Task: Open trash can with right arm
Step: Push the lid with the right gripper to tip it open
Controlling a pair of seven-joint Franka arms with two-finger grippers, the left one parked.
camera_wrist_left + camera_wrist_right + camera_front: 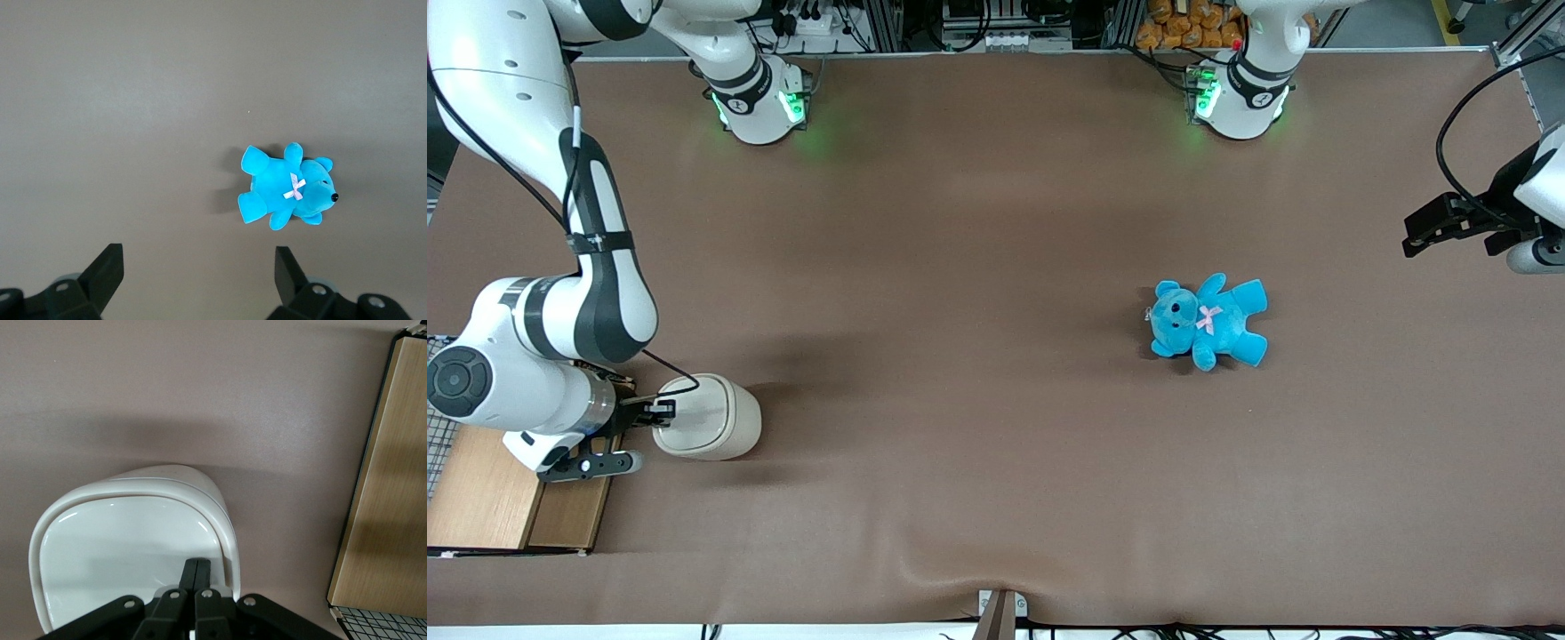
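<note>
Wood-topped wire crate (482, 491) sits at the near edge of the brown-covered counter (960, 231), at the working arm's end, with a strip of its wire grid showing beside the wooden panel.

Just beside the crate, and slightly farther from the front camera, stands the small cream-white plastic trash can (713, 418). It has a rounded-square top and sits upright on the counter. Its flat lid lies level inside the rim, closed.

The large white right arm (560, 329), banded in dark grey, bends down over the crate and reaches sideways toward the trash can. Its black two-finger gripper (663, 410) is at the edge of the trash can that faces the crate, above the rim of the lid.

From the right wrist camera, the fingers (191, 572) are pressed together with no gap between them and nothing held. Their tips are over the glossy lid of the trash can (127, 550), just inside its rim. Whether the tips actually touch the lid cannot be told. The wooden top of the crate (393, 487) runs alongside in that view, apart from the trash can.

Well away, toward the parked arm's end of the counter, a bright blue plush teddy bear (1208, 322) with a small pink bow lies flat on its back. The left wrist camera shows the same bear (287, 190) alone on the bare covering.
</note>
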